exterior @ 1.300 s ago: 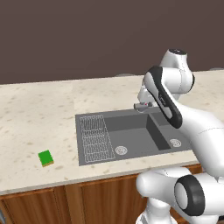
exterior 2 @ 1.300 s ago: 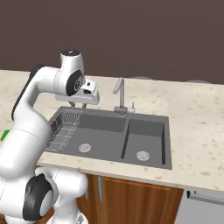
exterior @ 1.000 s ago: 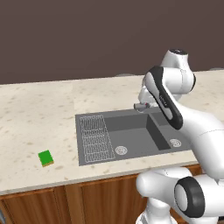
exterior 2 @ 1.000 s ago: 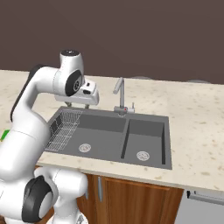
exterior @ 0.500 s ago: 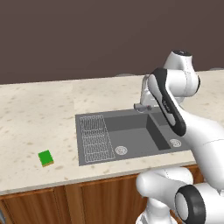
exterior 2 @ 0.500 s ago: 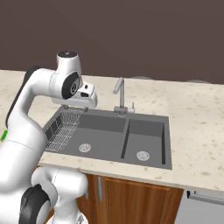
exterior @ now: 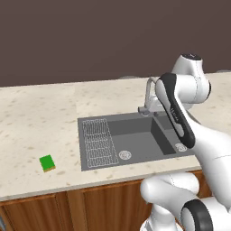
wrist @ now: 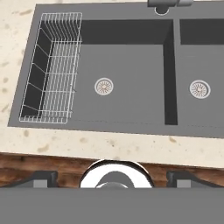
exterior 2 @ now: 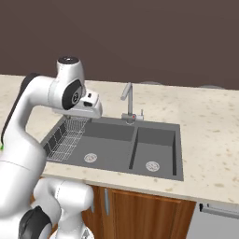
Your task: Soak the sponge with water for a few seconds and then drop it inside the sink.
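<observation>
Speckled beige stone makes up the worktop (exterior: 40, 113), set against a plain dark brown wall with wooden cabinet fronts below its front edge. On it, near the front edge and well to the left of the basin, lies the sponge (exterior: 47, 163), a small green block with a thin yellow-brown underside, flat and apart from everything else; in the right base view it is almost wholly hidden behind the arm, and only a green sliver shows at the left border. No stream of water can be made out under the spout in any view. The sink (exterior: 135, 127) is sunk into the middle of the worktop: a wire drainboard (wrist: 54, 70) fills its left part, then the larger basin with a round silver drain (wrist: 104, 86), then the smaller basin with its own drain (wrist: 199, 89). The faucet (exterior 2: 127, 102) stands at the back rim between the basins; in the hand view only its base shows, cut off by the top border, and in the left base view the arm covers part of it. The gripper (wrist: 111, 177) hangs above the front edge of the worktop before the sink, its two dark fingertips (wrist: 43, 177) standing far apart with nothing between them; in the right base view the hand sits over the drainboard's back corner, fingers too small to read
</observation>
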### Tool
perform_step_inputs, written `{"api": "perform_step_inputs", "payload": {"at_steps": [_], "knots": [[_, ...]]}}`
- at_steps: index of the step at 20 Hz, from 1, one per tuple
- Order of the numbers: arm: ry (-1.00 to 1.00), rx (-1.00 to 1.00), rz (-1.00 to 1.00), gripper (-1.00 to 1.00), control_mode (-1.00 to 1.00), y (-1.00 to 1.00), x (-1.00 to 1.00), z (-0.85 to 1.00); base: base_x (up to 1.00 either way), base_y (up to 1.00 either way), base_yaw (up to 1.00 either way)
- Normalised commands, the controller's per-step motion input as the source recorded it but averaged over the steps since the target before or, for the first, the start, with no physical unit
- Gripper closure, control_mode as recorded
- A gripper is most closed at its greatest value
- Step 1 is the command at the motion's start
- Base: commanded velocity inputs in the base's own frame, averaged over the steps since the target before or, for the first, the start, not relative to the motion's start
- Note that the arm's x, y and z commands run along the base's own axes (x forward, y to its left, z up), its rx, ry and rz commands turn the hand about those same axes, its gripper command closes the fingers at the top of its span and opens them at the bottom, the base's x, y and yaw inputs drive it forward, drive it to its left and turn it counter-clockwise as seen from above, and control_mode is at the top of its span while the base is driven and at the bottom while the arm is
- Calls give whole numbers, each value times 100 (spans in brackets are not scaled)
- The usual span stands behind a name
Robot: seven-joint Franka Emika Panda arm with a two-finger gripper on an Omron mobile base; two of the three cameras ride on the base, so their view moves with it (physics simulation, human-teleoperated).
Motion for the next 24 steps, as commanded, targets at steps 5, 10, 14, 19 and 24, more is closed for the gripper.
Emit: {"api": "perform_step_inputs", "payload": {"at_steps": [5,10,14,19,24], "knots": [[-9,0,0,-100,-100,0,-17,0,0,0,0],[-10,0,0,-100,-100,-3,-20,0,0,0,0],[-8,0,0,-100,-100,-1,-16,0,0,0,0],[-8,0,0,-100,-100,-12,-13,0,0,0,0],[-8,4,0,-100,-100,-33,-3,0,0,0,0]]}}
